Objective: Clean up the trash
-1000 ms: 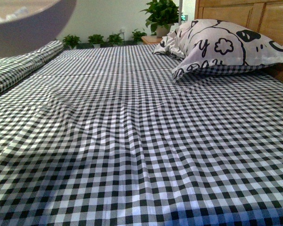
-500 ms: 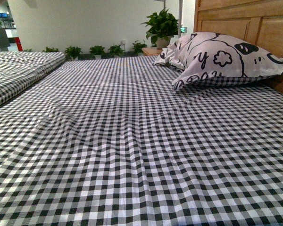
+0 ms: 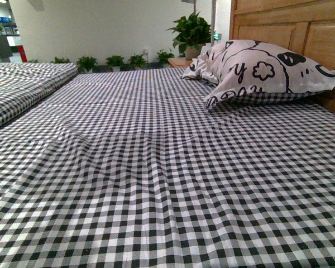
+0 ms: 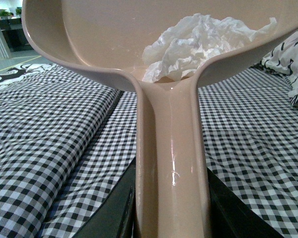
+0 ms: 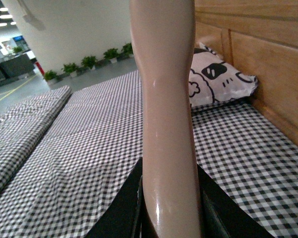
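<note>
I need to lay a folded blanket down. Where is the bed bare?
The checked sheet is bare from the near edge up to the pillow. Only the corner by the headboard is taken.

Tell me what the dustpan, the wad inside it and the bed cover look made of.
Dustpan: likely moulded plastic, smooth pinkish-beige with a glossy streak down the handle. Trash wad: thin white paper or tissue, sharply crumpled; which one is unclear. Bed cover: woven fabric, matte black-and-white check, soft wrinkles.
</note>
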`<state>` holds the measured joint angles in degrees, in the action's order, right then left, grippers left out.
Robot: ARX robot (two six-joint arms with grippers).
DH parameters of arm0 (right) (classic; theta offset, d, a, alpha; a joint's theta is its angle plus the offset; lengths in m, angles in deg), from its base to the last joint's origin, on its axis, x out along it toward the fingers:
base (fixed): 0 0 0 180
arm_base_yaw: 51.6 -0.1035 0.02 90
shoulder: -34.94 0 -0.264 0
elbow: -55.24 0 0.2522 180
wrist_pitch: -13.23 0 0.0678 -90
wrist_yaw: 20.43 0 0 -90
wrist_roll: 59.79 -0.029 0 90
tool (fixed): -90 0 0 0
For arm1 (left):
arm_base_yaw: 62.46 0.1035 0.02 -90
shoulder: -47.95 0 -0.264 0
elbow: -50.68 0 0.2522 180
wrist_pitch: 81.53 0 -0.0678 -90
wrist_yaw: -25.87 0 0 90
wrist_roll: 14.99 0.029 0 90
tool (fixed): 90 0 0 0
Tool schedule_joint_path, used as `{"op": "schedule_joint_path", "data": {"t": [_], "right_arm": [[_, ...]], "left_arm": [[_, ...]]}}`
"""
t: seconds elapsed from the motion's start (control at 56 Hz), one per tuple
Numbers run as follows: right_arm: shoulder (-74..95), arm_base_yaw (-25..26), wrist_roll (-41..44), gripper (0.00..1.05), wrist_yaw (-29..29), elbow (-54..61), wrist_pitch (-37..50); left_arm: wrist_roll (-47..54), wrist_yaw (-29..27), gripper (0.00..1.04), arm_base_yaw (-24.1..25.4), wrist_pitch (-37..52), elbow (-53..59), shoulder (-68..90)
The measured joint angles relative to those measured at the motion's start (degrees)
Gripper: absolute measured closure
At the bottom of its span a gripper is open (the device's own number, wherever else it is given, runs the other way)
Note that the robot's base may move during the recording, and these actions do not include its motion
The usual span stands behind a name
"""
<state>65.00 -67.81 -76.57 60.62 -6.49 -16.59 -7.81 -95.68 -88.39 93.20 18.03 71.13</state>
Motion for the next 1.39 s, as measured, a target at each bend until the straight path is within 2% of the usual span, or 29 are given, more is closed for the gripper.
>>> {"op": "schedule_joint_path", "data": {"t": [0.143, 0.232, 0.464, 1.393], "right_arm": [[-0.5, 0.3, 1.4, 0.84, -1.6, 1.0, 1.1], [-0.9, 0.9, 2.3, 0.84, -2.0, 1.5, 1.6], [-1.3, 2.3, 3.7, 0.84, -2.2, 2.0, 2.3], [-1.3, 2.3, 4.2, 0.84, -2.2, 2.0, 2.4]], "left_arm": [[-0.7, -5.8, 0.78, -5.4, 0.2, 1.8, -1.9], [-1.0, -7.0, 0.78, -6.7, 0.9, 2.9, -2.4], [-1.6, -7.3, 0.78, -6.9, 1.2, 3.9, -3.4], [-1.8, -7.3, 0.78, -6.9, 1.2, 3.9, -3.4]]}}
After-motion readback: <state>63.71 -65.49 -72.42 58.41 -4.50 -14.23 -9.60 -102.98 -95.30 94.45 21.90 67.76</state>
